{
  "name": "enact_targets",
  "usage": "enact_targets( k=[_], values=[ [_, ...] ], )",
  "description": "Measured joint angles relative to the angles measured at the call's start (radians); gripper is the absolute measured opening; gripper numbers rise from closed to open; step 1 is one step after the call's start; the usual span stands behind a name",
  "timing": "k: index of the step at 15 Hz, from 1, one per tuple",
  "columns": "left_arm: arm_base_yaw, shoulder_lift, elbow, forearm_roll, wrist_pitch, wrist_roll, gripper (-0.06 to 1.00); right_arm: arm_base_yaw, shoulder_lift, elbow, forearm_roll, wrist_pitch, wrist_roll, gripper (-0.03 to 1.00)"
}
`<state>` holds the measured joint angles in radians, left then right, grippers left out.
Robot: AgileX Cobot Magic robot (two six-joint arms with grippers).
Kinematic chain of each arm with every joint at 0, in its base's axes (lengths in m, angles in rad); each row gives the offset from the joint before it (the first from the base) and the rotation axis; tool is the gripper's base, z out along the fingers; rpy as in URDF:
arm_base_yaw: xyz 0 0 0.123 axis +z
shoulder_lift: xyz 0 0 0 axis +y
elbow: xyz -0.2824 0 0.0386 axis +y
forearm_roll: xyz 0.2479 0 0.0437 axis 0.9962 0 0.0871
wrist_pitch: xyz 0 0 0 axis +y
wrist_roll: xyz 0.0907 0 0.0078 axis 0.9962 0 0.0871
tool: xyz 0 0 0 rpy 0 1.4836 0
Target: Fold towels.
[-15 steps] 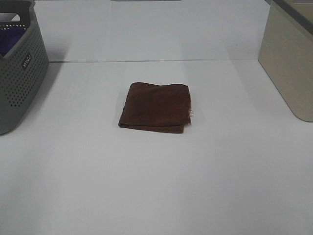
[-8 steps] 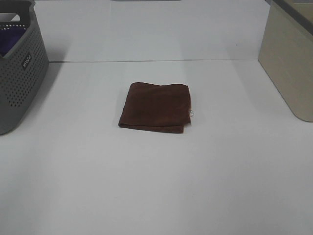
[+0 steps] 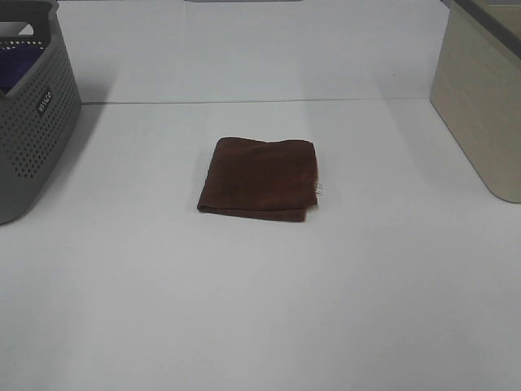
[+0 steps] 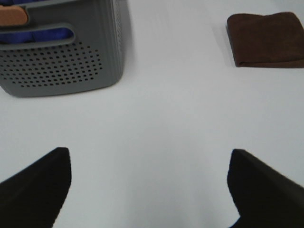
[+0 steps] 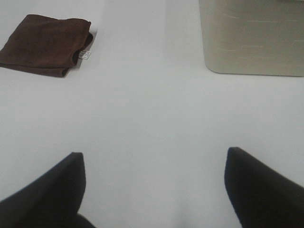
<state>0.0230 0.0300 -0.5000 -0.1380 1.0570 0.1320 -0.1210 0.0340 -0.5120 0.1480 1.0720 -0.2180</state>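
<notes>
The reddish-brown towel (image 3: pixel 259 178) lies folded into a small square in the middle of the white table, with a small white tag (image 3: pixel 318 189) at its right edge. It also shows in the left wrist view (image 4: pixel 266 39) and in the right wrist view (image 5: pixel 45 44). My left gripper (image 4: pixel 147 190) is open and empty over bare table, well away from the towel. My right gripper (image 5: pixel 154 190) is open and empty over bare table, also well away from it. Neither arm shows in the exterior view.
A grey perforated basket (image 3: pixel 32 130) with purple fabric (image 3: pixel 16 65) inside stands at the left edge, also in the left wrist view (image 4: pixel 61 52). A beige bin (image 3: pixel 484 106) stands at the right edge, also in the right wrist view (image 5: pixel 251 38).
</notes>
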Motion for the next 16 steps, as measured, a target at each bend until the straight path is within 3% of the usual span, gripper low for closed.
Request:
enact_targets(
  k=[3, 6, 16],
  values=[
    [0.000, -0.034, 0.000, -0.001, 0.000, 0.000, 0.85, 0.020, -0.007, 0.000, 0.000, 0.000, 0.000, 0.76],
    [0.000, -0.034, 0.000, -0.001, 0.000, 0.000, 0.85, 0.105, -0.007, 0.000, 0.007, 0.000, 0.000, 0.76],
    [0.000, -0.034, 0.000, -0.001, 0.000, 0.000, 0.85, 0.108, -0.041, 0.004, 0.019, -0.001, 0.000, 0.76]
  ],
)
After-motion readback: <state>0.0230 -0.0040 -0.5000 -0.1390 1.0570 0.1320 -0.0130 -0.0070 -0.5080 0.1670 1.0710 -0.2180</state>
